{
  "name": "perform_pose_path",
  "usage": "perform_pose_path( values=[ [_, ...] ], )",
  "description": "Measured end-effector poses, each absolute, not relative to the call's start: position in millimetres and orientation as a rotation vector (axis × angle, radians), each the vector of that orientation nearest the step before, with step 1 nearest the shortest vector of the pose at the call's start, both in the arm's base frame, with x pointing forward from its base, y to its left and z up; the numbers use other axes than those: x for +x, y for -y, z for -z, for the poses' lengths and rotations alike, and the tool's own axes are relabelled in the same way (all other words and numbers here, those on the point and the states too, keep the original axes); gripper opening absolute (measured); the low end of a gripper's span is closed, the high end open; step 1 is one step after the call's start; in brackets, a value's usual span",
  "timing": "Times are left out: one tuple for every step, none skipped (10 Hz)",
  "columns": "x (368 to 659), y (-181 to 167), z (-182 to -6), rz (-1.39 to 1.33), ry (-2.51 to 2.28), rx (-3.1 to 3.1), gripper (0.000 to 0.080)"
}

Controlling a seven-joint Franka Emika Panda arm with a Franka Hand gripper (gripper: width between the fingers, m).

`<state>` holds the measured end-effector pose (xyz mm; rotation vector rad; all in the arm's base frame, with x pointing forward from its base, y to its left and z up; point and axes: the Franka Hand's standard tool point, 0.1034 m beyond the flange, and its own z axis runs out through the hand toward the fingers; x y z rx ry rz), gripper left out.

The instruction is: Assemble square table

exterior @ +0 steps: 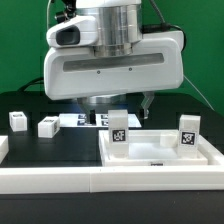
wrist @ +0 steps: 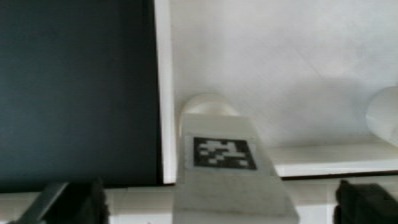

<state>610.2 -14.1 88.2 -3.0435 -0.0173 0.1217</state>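
Observation:
The square table's white slab [exterior: 150,158] lies flat at the exterior view's right. Two short white tagged legs stand upright on it, one near its left corner [exterior: 119,128] and one at the right [exterior: 190,130]. My gripper [exterior: 122,107] hangs just above and behind the left leg. In the wrist view this leg [wrist: 222,150] rises from the slab [wrist: 267,60] between my open fingers [wrist: 71,202]. There is a gap on each side, and the gripper [wrist: 217,203] touches nothing. The other leg [wrist: 382,112] shows blurred at the edge.
Two loose white legs [exterior: 18,121] [exterior: 47,126] lie on the black table at the exterior view's left. The marker board [exterior: 72,121] lies behind them. A long white border rail [exterior: 90,182] runs along the front, close to the slab.

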Motion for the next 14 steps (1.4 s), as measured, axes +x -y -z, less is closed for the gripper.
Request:
perform_pose_path(
  values=[
    [610.6,13.8,-88.4,-0.119,0.018,-3.044,0.0519],
    [610.7,13.8,-88.4,-0.118,0.018,-3.044,0.0384],
    [610.6,13.8,-88.3,-0.118,0.018,-3.044,0.0384],
    [610.6,13.8,-88.3,-0.118,0.018,-3.044,0.029],
    [610.6,13.8,-88.3,-0.118,0.017,-3.044,0.029],
    [610.6,13.8,-88.3,-0.119,0.0,-3.044,0.029],
    [610.7,13.7,-88.3,-0.119,-0.019,-3.044,0.029],
    [610.6,13.3,-88.0,-0.121,-0.146,-3.043,0.029],
    [610.3,12.9,-87.8,-0.123,-0.271,-3.037,0.029],
    [610.6,12.4,-87.7,-0.127,-0.442,-3.017,0.029],
    [611.4,11.2,-87.6,-0.125,-0.577,-2.993,0.029],
    [611.9,10.5,-87.5,-0.123,-0.654,-2.979,0.029],
    [612.8,8.7,-87.5,-0.123,-0.84,-2.934,0.029],
    [614.0,6.8,-87.5,-0.118,-0.976,-2.893,0.029]
  ],
)
